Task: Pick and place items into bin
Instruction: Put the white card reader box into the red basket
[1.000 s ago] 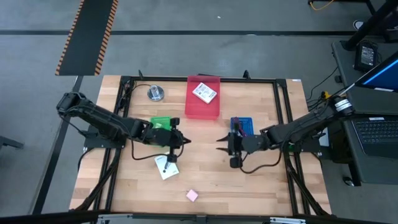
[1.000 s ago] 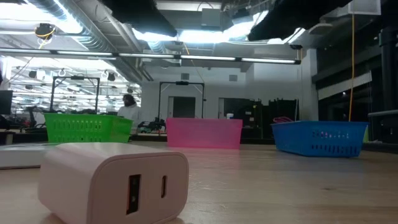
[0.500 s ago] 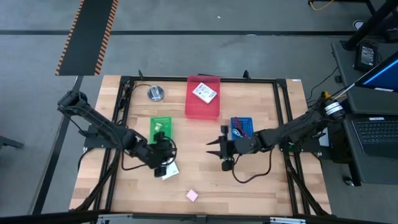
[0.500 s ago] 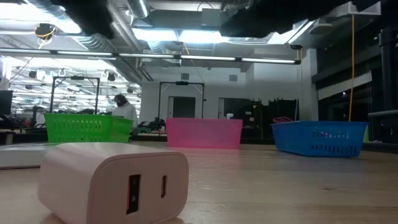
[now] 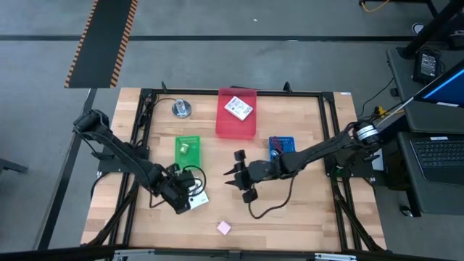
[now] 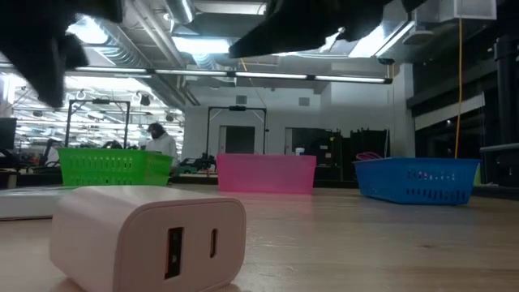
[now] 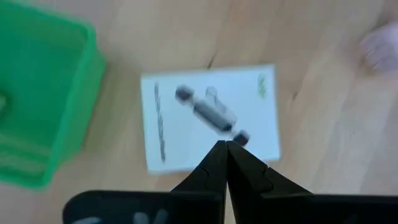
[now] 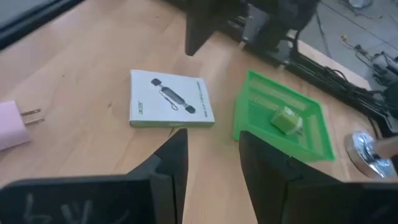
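Wooden table (image 5: 304, 210), closed left claw (image 7: 226, 145) above white card (image 7: 205, 118)

Two dark, slender, jointed arms are seen in the high view, one at the left of the frame and one at the right. A pale silver cylindrical joint is visible on the right arm, right of centre. The left gripper (image 7: 226, 147) is formed of two matte black, tapering fingers, pressed together to a point at the bottom centre of its wrist view. The right gripper (image 8: 213, 163) has two broader black fingers, parted, above a dark body bearing faint markings.
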Available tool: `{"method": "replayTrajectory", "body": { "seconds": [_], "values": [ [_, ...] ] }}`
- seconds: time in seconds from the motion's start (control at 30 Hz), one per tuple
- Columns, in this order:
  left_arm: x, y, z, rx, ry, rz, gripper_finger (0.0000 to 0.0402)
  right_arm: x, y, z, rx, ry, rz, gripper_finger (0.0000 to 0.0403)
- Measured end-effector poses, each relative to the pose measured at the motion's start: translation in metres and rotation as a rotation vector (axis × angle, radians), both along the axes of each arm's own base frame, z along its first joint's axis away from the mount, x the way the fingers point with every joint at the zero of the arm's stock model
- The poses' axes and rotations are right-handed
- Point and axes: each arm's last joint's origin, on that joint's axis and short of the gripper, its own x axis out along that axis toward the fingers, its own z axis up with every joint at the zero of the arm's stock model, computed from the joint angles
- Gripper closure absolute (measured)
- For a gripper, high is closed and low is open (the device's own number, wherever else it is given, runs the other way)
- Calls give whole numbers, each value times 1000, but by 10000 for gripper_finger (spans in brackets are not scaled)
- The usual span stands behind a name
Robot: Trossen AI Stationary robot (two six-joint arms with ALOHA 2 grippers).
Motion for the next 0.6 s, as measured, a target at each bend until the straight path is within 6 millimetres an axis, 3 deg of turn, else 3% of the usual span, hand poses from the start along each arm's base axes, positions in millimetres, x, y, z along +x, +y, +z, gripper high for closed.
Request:
{"method": "replayTrajectory", "body": {
  "seconds": [0.33,0.6],
  "values": [
    [-13,-1,-14,56,171,110,398,21,7,-28,-24,95,21,281],
    [-7,-2,-27,114,201,107,398,22,8,-32,-2,101,37,281]
  ]
}}
